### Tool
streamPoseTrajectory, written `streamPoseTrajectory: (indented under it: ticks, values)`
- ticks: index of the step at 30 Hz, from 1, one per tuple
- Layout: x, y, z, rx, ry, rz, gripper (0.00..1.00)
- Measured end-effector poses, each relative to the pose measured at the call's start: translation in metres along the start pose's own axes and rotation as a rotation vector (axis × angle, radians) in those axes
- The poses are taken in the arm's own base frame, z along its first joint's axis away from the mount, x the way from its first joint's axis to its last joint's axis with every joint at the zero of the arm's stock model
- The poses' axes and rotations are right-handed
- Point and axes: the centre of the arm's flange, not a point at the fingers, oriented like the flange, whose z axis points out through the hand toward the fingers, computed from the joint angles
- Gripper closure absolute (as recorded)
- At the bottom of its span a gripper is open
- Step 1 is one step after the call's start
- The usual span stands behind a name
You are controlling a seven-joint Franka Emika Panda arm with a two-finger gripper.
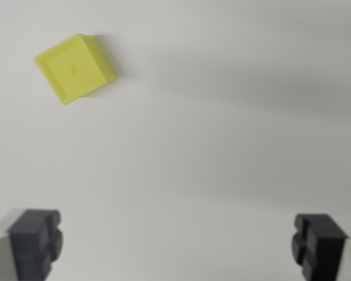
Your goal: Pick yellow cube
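Up toward the wrist view's left, well apart from the gripper (178,249): yellow cube (75,68), alone on a plain white surface (222,146), turned at an angle, top face showing a small central dimple, shadow falling off its right edge. Below the yellow cube, at the frame's bottom: two dark fingertips (35,240), one at each lower corner, jaws spread wide, nothing between them. Soft grey shadow bands right of the yellow cube.

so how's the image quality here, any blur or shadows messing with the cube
Wrist view: soft focus overall; the yellow cube is slightly blurred but clearly outlined, with a faint shadow on its right; broad grey shadow bands cross the white surface; the tool fingers are blurry, no glare.
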Motion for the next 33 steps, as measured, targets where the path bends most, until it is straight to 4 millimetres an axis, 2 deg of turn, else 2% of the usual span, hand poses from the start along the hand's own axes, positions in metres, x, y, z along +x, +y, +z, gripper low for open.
streamPoseTrajectory:
  ticks: [33]
  values:
    - [-0.022, -0.040, 0.083, 0.002, -0.005, -0.184, 0.00]
